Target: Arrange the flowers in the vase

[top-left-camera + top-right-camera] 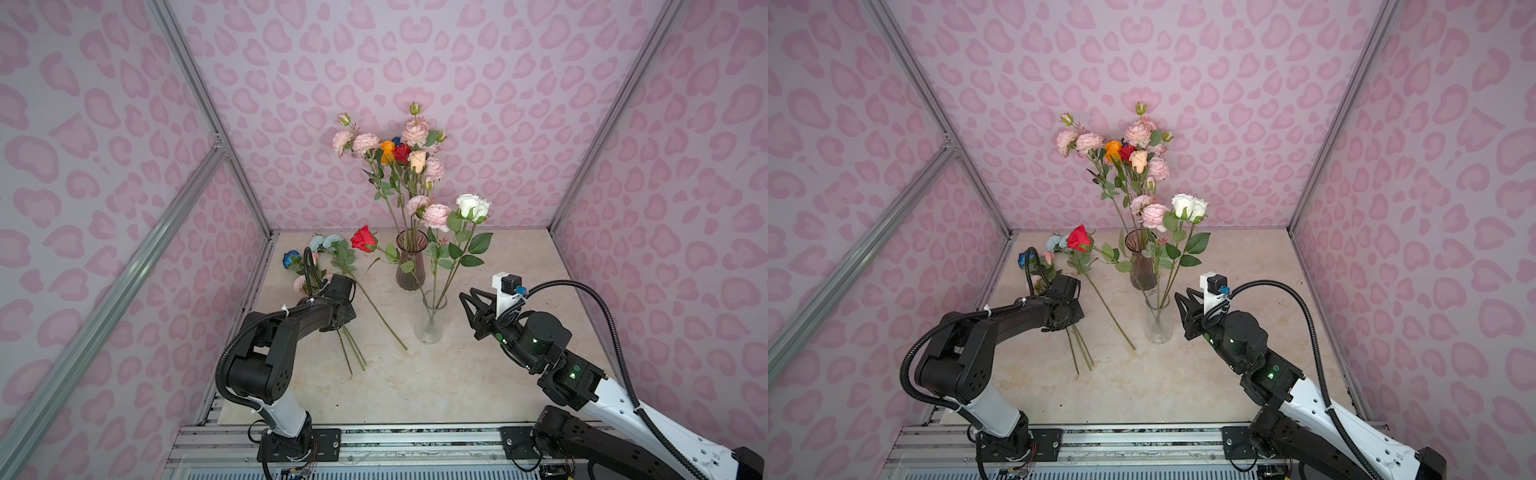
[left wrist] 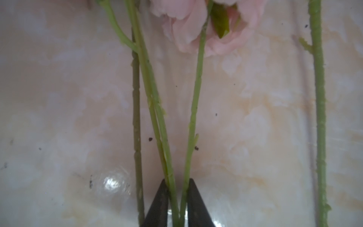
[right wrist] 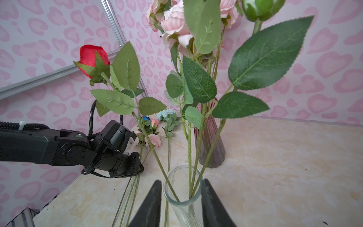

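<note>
**Loose flowers** lie flat on the left part of the table in both top views. The dark blue head and light blue heads point toward the back wall and the cut ends toward the front edge, so the long axis runs roughly back to front.

**Left gripper**: narrow, its jaws pressed on a pair of stems about midway along their length. In the left wrist view a third stem lies just outside the jaws and a fourth well apart. In the top views the wrist hides the fingers.

**Clear vase** stands upright to the right of that grip, between the two arms. It holds the white roses and a red rose that leans left. The purple vase stands behind it, full.

**Right gripper**: jaws parted and aimed at the clear vase's neck, just beside it and apparently not clasping it.

**Relation governing the next move (judged):** the stems are horizontal and the vase mouth faces up, so the cut ends must swing downward and travel rightward. The left arm is nearer the flowers. The right arm is nearer the vase and is placed to steady it. The leaning red rose crowds the mouth on the approach side
</note>
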Action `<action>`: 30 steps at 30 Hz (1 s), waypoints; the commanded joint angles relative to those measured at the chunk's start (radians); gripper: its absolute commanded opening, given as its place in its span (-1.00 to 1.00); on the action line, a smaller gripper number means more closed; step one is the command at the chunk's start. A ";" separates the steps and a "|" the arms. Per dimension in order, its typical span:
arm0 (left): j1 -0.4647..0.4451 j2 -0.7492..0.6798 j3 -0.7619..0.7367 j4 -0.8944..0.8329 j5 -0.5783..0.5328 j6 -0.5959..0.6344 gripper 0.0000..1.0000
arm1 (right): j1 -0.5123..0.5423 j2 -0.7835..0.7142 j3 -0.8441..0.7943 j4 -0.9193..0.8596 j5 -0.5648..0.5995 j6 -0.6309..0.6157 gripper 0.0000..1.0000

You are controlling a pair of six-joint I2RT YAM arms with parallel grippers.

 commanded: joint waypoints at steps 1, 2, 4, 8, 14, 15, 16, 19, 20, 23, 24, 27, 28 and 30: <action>-0.001 -0.012 0.000 0.023 -0.003 0.023 -0.81 | 0.001 -0.003 0.001 0.013 -0.004 0.003 -0.30; -0.001 -0.022 0.001 0.017 -0.007 0.028 -0.85 | 0.001 -0.007 0.003 0.010 -0.003 0.001 -0.30; -0.002 -0.058 0.001 0.006 -0.026 0.032 -0.90 | 0.001 -0.013 0.006 0.002 -0.001 -0.003 -0.30; -0.003 -0.163 0.004 -0.020 -0.041 0.027 -0.94 | 0.000 -0.015 0.010 0.000 -0.001 -0.004 -0.30; -0.011 -0.321 0.016 -0.049 -0.015 0.029 -0.94 | 0.001 -0.006 0.021 0.009 -0.021 0.011 -0.31; -0.013 -0.343 0.016 -0.051 0.000 0.030 -0.94 | 0.001 -0.006 0.023 0.011 -0.025 0.012 -0.31; -0.015 -0.366 0.014 -0.052 0.015 0.034 -0.94 | 0.001 -0.007 0.025 0.010 -0.026 0.014 -0.32; -0.030 -0.454 -0.016 -0.029 0.043 0.052 -0.94 | 0.001 -0.008 0.031 0.006 -0.033 0.022 -0.32; -0.030 -0.468 -0.026 -0.022 0.061 0.053 -0.92 | 0.000 -0.010 0.032 0.006 -0.034 0.023 -0.32; -0.029 -0.449 -0.026 -0.065 0.049 0.055 -0.86 | 0.001 -0.009 0.035 0.006 -0.037 0.032 -0.32; -0.026 -0.434 -0.028 -0.083 0.028 0.047 -0.86 | 0.001 -0.009 0.038 0.004 -0.039 0.034 -0.32; 0.002 -0.379 -0.041 -0.089 0.019 0.031 -0.86 | 0.001 -0.011 0.038 0.002 -0.042 0.036 -0.33; 0.009 -0.352 -0.039 -0.091 0.009 0.023 -0.86 | 0.001 -0.013 0.035 0.002 -0.040 0.037 -0.32; 0.013 -0.304 -0.025 -0.093 -0.011 0.028 -0.85 | 0.001 -0.015 0.036 -0.001 -0.038 0.036 -0.33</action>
